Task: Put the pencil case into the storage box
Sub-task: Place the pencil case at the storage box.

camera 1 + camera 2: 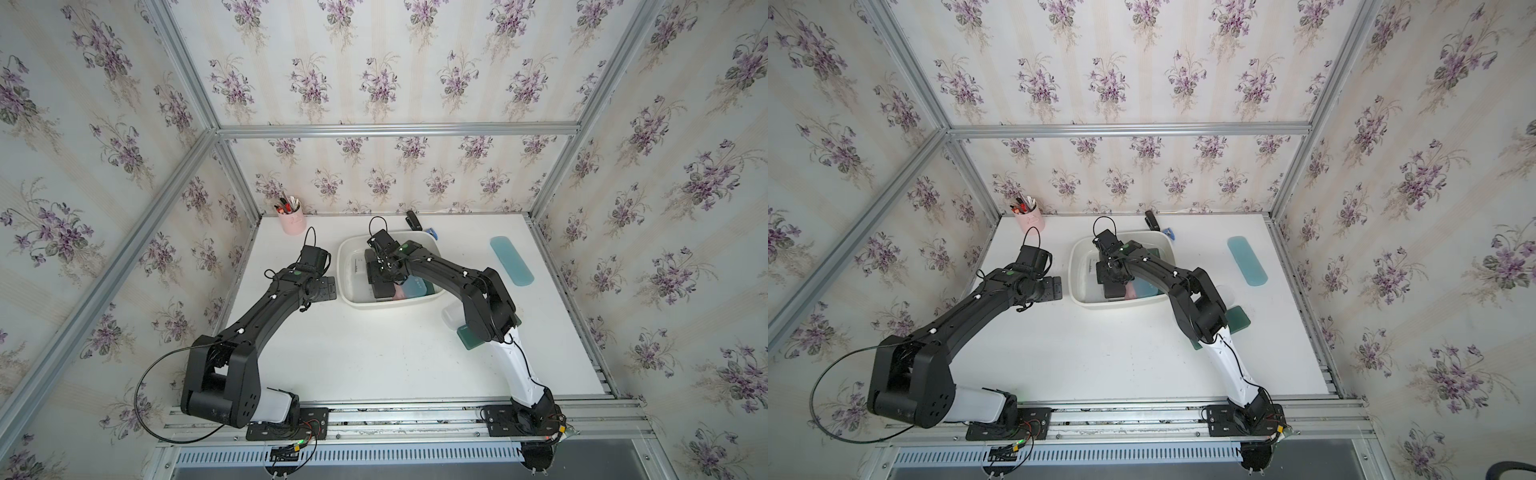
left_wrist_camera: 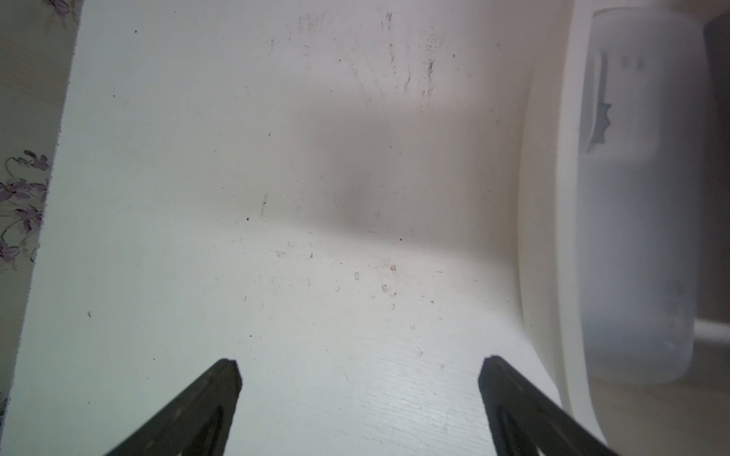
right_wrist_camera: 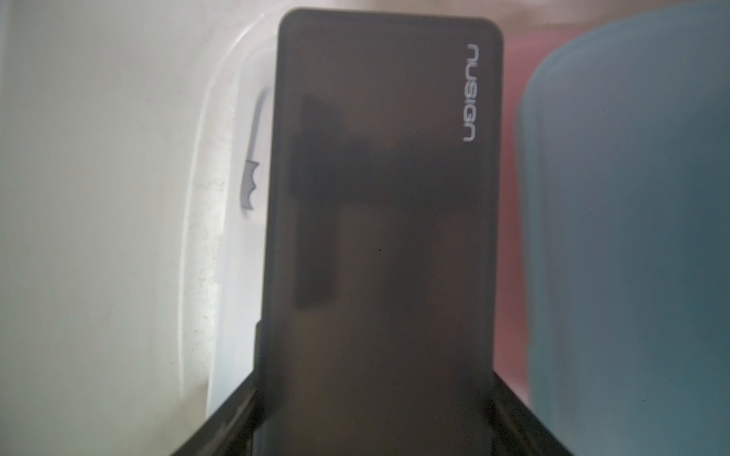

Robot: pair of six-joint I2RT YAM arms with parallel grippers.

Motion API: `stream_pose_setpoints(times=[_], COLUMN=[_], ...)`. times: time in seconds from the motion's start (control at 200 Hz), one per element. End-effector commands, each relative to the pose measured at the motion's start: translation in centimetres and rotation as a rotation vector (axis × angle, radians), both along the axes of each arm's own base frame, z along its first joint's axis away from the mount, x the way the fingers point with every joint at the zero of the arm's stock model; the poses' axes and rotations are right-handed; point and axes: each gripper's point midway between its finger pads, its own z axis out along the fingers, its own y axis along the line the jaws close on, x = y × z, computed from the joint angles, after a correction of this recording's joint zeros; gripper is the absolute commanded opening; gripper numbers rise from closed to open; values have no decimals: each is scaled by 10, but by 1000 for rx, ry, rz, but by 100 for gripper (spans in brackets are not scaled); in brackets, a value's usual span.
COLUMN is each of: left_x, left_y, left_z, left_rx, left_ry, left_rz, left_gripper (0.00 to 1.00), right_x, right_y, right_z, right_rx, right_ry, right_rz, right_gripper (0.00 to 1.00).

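The white storage box point(image 1: 386, 305) point(image 1: 1113, 304) stands at the middle back of the table. Inside it lies a dark smoky pencil case point(image 1: 382, 289) point(image 1: 1113, 290) point(image 3: 379, 197), partly over a translucent white case point(image 3: 237, 197) and beside a pink case point(image 3: 513, 158) and a blue case point(image 3: 632, 237). My right gripper point(image 1: 383, 279) point(image 3: 377, 395) reaches down into the box, its fingers pressed against both long sides of the dark case. My left gripper point(image 1: 328, 289) point(image 2: 359, 367) hangs open over bare table just left of the box wall point(image 2: 545, 237).
A pink pen cup point(image 1: 292, 222) stands at the back left. A teal case point(image 1: 511, 259) lies on the right of the table. Another teal case point(image 1: 469, 338) and a translucent one point(image 1: 451, 316) lie partly under my right arm. A small black object point(image 1: 412, 220) sits behind the box.
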Motion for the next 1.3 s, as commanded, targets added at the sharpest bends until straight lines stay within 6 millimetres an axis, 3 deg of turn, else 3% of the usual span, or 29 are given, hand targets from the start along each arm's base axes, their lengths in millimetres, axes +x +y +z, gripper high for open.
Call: stream_pose_setpoints(times=[0.0,0.235,0.32,0.425,0.574,0.599,0.699,0.854,0.984,1.149,1.294], left_x=[0,-2,-2,-3,-3,-3,0,5,6,8,6], left_y=[2,7,7,7,7,6,2,-1,-3,-7,-7], left_z=[9,9,8,10,14,15,15,15,12,9,7], left_rx=[-8,-17,-21,-20,-26,-30,-49,-63,-71,-84,-89], left_ry=[-29,-35,-31,-34,-41,-44,-47,-50,-48,-38,-33], left_rz=[-10,4,4,6,-1,-3,-10,-19,-25,-38,-46], left_gripper=[99,99,99,99,99,99,100,99,100,100,100], right_x=[4,8,14,20,19,24,27,47,72,104,120], right_y=[0,-6,-24,-69,-174,-206,-280,-365,-404,-430,-443], right_z=[-1,36,40,49,59,58,51,34,28,14,2], right_rx=[-10,3,-57,-140,-167,-176,-225,-292,-373,-401,-399], right_ry=[-13,-94,-104,-123,-113,-110,-102,-63,-55,-38,-8], right_rz=[-17,-9,-28,-79,-241,-304,-410,-501,-497,-428,-350], right_gripper=[82,86,87,88,98,99,100,100,100,100,100])
